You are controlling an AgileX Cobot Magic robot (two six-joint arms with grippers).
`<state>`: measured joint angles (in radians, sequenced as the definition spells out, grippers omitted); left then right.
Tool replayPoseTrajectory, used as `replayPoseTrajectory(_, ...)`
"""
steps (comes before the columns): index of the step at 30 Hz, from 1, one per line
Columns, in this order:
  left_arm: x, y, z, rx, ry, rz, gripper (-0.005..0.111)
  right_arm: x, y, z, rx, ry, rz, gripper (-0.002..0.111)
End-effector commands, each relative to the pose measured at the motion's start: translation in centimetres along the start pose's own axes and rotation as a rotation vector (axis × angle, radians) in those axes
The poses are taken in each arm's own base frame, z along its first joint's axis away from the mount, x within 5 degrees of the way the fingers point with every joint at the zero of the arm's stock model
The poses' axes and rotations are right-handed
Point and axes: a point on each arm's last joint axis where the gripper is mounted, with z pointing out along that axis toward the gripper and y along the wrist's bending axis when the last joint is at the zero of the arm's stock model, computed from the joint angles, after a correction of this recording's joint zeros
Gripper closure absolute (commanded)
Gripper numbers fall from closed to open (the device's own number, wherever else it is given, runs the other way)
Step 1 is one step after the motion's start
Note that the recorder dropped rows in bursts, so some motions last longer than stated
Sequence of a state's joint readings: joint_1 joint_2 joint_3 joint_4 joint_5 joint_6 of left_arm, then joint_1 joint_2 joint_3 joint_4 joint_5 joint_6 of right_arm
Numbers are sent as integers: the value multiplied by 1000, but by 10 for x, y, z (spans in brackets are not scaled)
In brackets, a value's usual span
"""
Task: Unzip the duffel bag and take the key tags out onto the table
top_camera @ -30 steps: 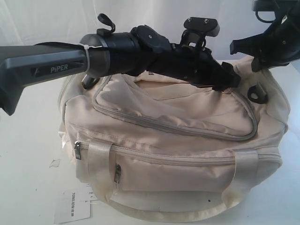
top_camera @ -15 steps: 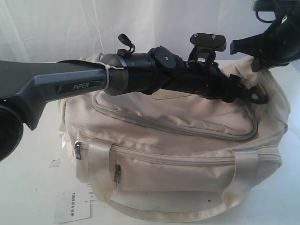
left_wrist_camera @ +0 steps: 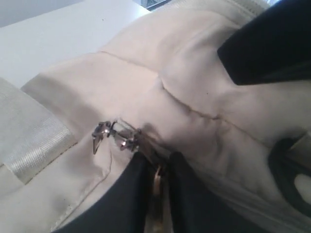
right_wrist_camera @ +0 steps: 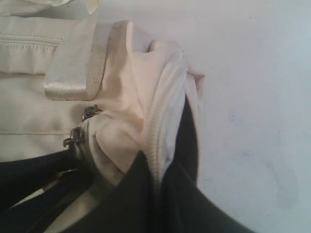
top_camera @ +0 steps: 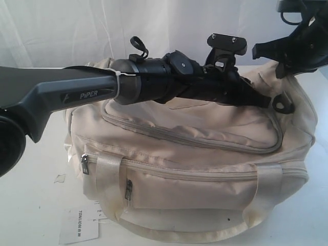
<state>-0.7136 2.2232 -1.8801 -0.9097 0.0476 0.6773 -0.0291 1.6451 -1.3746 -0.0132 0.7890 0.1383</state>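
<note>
One cream duffel bag (top_camera: 195, 154) lies on the white table (top_camera: 31, 179), its front pocket facing the exterior camera. Two arms work at it, both at its right end.

The left arm stretches across the top of the bag. The two fingers of the left gripper (left_wrist_camera: 158, 165) stand narrow, with what looks like a metal zipper pull (left_wrist_camera: 156, 180) pinched between them, though the close view is blurred. Just beside the fingertips, two metal sliders (left_wrist_camera: 127, 142) sit side by side on the fabric.

The right gripper (right_wrist_camera: 163, 167) is clamped on one raised fold of the bag's cream fabric, edged by a zip.

On the bag's front, two small grey zip pulls (top_camera: 84, 164) hang down, one on either side of the left webbing strap (top_camera: 107, 179). One white paper label (top_camera: 78, 225) lies on the table at the bag's front left corner.
</note>
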Motion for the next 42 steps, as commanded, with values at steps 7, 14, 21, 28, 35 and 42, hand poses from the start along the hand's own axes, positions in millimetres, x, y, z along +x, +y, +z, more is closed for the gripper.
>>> replayPoseTrajectory(7, -7, -11, -9, 55, 29, 62, 107, -1, 0, -6, -6, -16, 12, 108)
replayPoseTrajectory(14, -24, -17, -23, 65, -2, 87, 107, -1, 0, -6, -6, -16, 12, 108)
replayPoseTrajectory(21, -28, -22, -34, 84, 41, 209, 107, -1, 0, -6, -6, -16, 12, 108)
replayPoseTrajectory(28, -25, -24, -35, 114, 90, 236, 107, -1, 0, -6, -6, -16, 12, 108)
replayPoseTrajectory(35, -8, -21, -24, 134, 154, 217, 89, 0, 0, -6, -10, -13, 16, 108)
replayPoseTrajectory(42, -3, -19, -21, 136, 171, 217, 77, 0, 0, -6, -10, -13, 16, 108)
